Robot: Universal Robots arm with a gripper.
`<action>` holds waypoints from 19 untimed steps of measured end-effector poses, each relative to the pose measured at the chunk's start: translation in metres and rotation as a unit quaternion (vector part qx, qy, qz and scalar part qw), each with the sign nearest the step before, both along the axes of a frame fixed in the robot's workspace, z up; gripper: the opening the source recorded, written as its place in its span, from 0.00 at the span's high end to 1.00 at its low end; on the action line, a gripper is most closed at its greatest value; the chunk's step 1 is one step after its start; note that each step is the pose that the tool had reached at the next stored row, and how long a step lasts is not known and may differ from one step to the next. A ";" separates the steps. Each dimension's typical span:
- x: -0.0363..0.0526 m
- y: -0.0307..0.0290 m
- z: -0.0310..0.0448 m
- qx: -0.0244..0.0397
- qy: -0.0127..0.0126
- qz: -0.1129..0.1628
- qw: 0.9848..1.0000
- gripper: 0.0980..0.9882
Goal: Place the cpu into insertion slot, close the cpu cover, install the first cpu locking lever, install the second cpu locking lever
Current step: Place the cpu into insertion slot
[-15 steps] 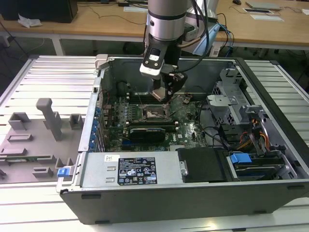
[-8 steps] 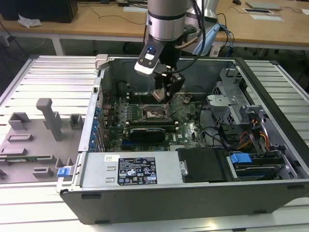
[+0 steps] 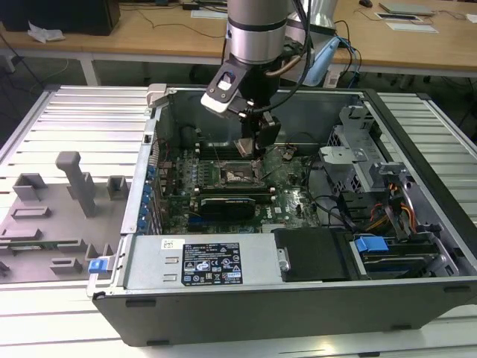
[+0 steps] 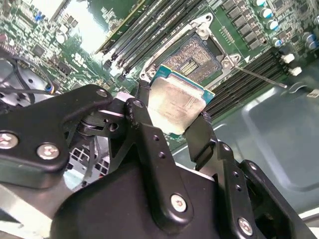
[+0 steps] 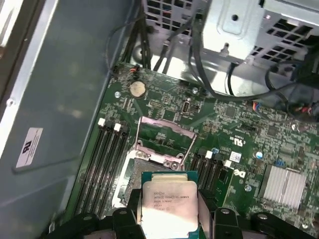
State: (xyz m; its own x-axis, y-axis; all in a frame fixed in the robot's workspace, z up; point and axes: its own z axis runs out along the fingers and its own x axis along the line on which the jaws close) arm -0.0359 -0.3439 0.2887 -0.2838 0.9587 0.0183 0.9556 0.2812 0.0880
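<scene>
Arm (image 3: 257,30) vertical over mobo (image 3: 287,198), pincer (image 3: 257,145) clenched on cpu (image 5: 168,206), just above open insertion slot (image 4: 194,57).

Print on the cpu (image 5: 168,209) and the case label (image 3: 212,266) is unreadable.

It looked like a robotics lab or workshop. An opened desktop computer case (image 3: 298,317) lay on a ribbed aluminium bench (image 3: 82,119) under a robot arm (image 3: 257,33). Grey holding fixtures (image 3: 74,179) stood beside it, and wooden desks (image 3: 149,33) behind carried papers (image 3: 411,27).
</scene>
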 end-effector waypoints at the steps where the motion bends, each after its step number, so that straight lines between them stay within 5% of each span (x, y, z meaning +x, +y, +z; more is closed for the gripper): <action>1: 0.0000 0.0000 -0.0002 0.000 0.000 -0.004 1.000 0.51; 5: -0.0003 0.0007 -0.0024 -0.006 -0.003 -0.014 1.000 0.51; 8: -0.0010 0.0025 -0.0059 -0.010 -0.010 -0.021 1.000 0.51; 13: -0.0010 0.0025 -0.0108 -0.011 -0.010 -0.061 0.998 0.51; 19: -0.0014 0.0028 -0.0188 -0.011 -0.009 -0.115 0.993 0.51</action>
State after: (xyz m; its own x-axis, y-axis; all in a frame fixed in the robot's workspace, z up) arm -0.0372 -0.3411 0.2699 -0.0564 0.9984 -0.0073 0.9931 0.0568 0.1024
